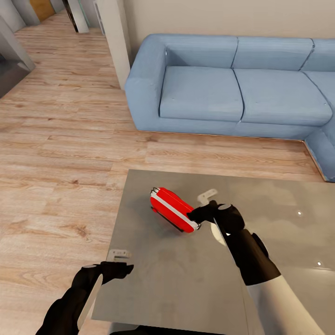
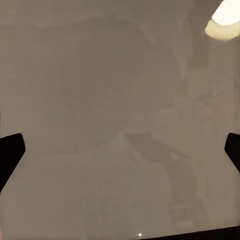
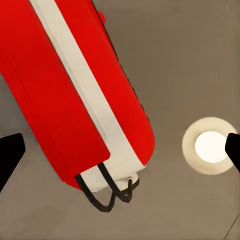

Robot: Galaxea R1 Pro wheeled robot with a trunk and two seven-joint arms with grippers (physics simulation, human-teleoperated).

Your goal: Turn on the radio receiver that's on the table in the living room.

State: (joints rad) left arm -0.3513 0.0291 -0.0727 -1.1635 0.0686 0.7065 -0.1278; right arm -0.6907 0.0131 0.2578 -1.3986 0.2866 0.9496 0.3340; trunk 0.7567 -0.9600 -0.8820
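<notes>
The red radio receiver (image 1: 173,209) with its white trim band lies slantwise near the far left part of the glossy grey table (image 1: 186,284). Its thin black handle (image 3: 107,192) is at the end near my right arm. My right gripper (image 1: 201,209) hovers at the radio's near-right end, open. In the right wrist view the radio (image 3: 75,95) lies under the wide-apart fingertips (image 3: 10,155), and I cannot tell whether they touch it. My left gripper (image 1: 118,262) is open over the table's left edge, with bare tabletop (image 2: 100,100) below it.
A blue L-shaped sofa (image 1: 232,88) stands beyond the table and wraps round at the right. Light wood plank floor (image 1: 60,139) stretches to the left and between table and sofa. A white pillar (image 1: 116,37) rises at the sofa's left end. A ceiling light reflects in the tabletop (image 3: 210,146).
</notes>
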